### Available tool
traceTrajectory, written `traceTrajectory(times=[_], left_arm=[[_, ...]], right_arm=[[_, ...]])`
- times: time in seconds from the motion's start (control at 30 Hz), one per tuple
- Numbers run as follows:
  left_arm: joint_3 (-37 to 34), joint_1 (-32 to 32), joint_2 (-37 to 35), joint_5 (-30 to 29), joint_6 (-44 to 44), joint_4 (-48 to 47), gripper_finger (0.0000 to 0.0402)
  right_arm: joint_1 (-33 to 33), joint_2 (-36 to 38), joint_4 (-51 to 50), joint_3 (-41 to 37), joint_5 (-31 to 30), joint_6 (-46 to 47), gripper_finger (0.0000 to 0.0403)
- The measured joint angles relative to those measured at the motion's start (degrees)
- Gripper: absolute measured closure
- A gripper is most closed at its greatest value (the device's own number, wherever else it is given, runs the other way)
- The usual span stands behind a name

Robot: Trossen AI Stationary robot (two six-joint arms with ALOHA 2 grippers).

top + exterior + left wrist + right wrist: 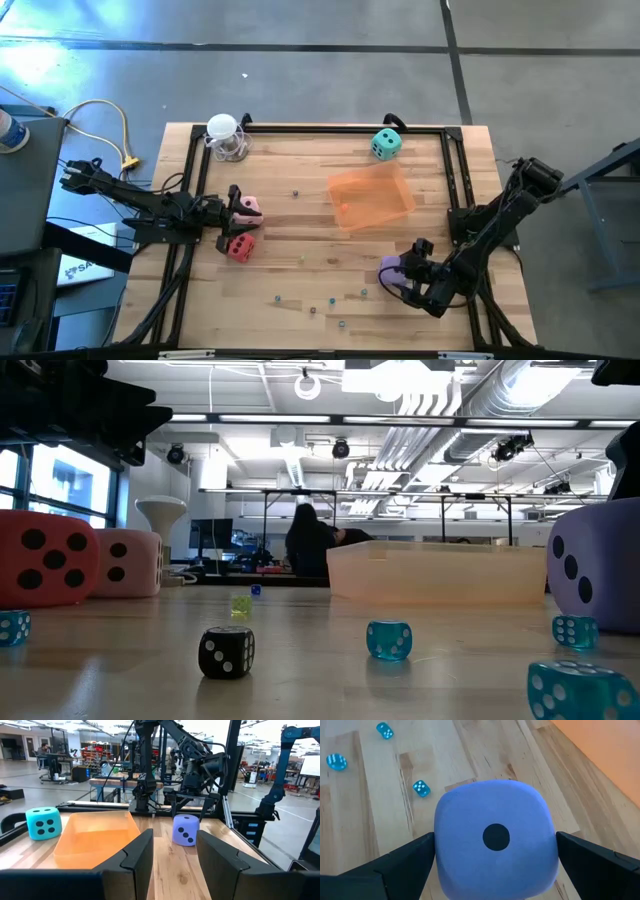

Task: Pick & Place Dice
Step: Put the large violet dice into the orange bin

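Right tool [495,865] open, straddling soft-looking purple rounded-corner die [495,852]: likely light, squashy; grip opposite flat faces. Left tool [232,210]: partly open.

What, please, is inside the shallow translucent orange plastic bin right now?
No large dice show inside the shallow translucent orange plastic bin from above; a small orange object shows on its floor. The low view's near wall blurs anything tiny inside.

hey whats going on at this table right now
The right gripper sits low at the table's near right with its fingers wide open around the purple die, not yet closed on it. The left gripper waits, empty, by the pink die and red die. The teal die sits beyond the orange tray.
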State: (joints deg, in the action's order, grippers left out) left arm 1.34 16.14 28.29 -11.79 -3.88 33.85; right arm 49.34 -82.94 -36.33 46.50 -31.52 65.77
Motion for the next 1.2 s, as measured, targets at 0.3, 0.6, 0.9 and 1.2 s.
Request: traceTrajectory(times=[0.3, 0.6, 0.9, 1.2], left_arm=[[-0.02, 0.00, 0.00, -0.02, 0.00, 0.02, 0.0257], [-0.02, 0.00, 0.00, -0.14, -0.67, 0.00, 0.0257], [-0.01, -0.01, 0.00, -2.30, -0.74, 0.00, 0.0257], [-0.02, -0.01, 0.00, -2.34, -0.46, 0.00, 0.0257]], right_arm=[[-0.07, 0.00, 0.49, 0.00, 2.65, 0.60, 0.0007], [0.00, -0.04, 7.36, -0.07, 3.74, 0.45, 0.0007], [0.00, -0.04, 14.79, -0.07, 2.69, -5.08, 0.0007], [-0.04, -0.04, 14.06, -0.07, -6.41, -8.50, 0.0007]])
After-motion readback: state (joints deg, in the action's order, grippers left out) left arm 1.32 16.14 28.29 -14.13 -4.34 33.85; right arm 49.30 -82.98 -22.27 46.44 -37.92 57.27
